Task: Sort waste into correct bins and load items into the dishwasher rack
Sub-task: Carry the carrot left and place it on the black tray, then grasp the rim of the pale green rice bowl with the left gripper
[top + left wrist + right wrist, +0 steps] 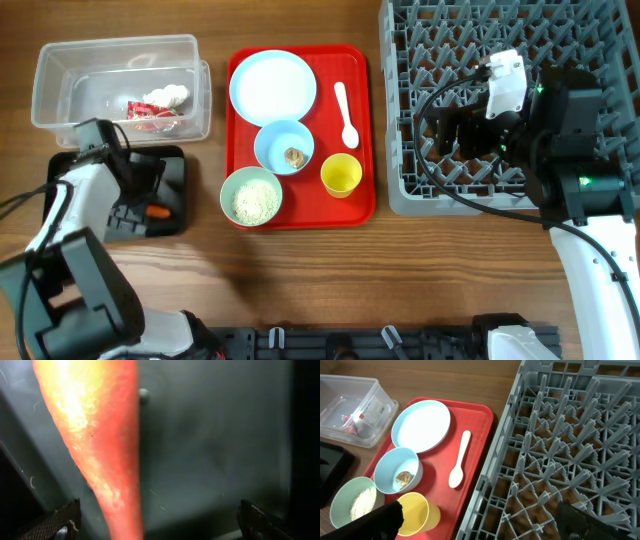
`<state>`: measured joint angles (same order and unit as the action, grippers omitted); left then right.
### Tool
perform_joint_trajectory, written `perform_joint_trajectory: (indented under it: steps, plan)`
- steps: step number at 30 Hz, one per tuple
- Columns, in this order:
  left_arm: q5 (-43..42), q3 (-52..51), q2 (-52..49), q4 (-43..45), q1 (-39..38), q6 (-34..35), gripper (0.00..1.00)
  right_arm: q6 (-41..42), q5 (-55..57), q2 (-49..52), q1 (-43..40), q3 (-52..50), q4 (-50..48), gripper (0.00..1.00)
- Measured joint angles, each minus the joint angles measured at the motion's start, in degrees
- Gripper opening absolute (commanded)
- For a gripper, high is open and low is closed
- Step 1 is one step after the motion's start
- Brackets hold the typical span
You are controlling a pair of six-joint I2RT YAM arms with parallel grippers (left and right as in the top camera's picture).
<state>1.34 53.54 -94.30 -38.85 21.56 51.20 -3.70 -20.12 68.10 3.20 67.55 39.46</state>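
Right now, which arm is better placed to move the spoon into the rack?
Right. The right gripper hangs open over the rack, near the spoon; the left gripper is down in the black tray, farther off.

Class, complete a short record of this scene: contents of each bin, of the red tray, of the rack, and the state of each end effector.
clear tub: wrapper bits, tissue wad
black tray: carrot piece
red tray: plate, blue bowl with brown scrap, green bowl with rice, yellow cup, spoon
rack: no dishes loaded yet
left end effector: open, over carrot piece
right end effector: open, over rack
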Motion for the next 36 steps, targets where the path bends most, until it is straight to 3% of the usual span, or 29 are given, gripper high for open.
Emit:
perform_joint_trajectory:
  steps: [6, 11, 13, 17, 25, 29, 34, 36]
  plan:
    - [-1.42, 5.05, 10.45, -6.10, 0.00, -4.11, 1.00, -0.02, -0.02, 0.00, 0.00, 0.00, 0.07, 1.00]
    - [-8.72, 5.46, 21.62, -8.94, -2.16, -12.81, 1.00, 0.00, -0.02, 0.00, 0.00, 0.00, 0.07, 1.00]
    - [-13.31, 5.64, 25.20, -8.00, -7.52, -19.32, 1.00, 0.00, -0.02, 0.00, 0.00, 0.00, 0.00, 1.00]
    - [-17.44, 5.75, 26.58, -6.10, -20.13, -25.68, 1.00, 0.94, -0.02, 0.00, 0.00, 0.00, -0.04, 1.00]
    - [-16.35, 7.56, 15.19, -4.13, -38.99, -30.49, 0.98, 2.84, -0.02, 0.00, 0.00, 0.00, -0.04, 1.00]
    - [-15.78, 9.57, 7.34, -6.93, -43.25, -33.33, 0.82, 3.26, -0.02, 0.02, 0.00, 0.00, 0.35, 1.00]
    - [-14.53, 9.75, 0.15, -7.69, -44.54, -35.71, 0.52, 3.28, -0.02, 0.02, 0.00, 0.00, 0.42, 1.00]
    - [-14.10, 9.77, -1.77, -7.74, -44.54, -36.11, 0.49, 3.26, -0.02, 0.02, 0.00, 0.00, 0.42, 1.00]
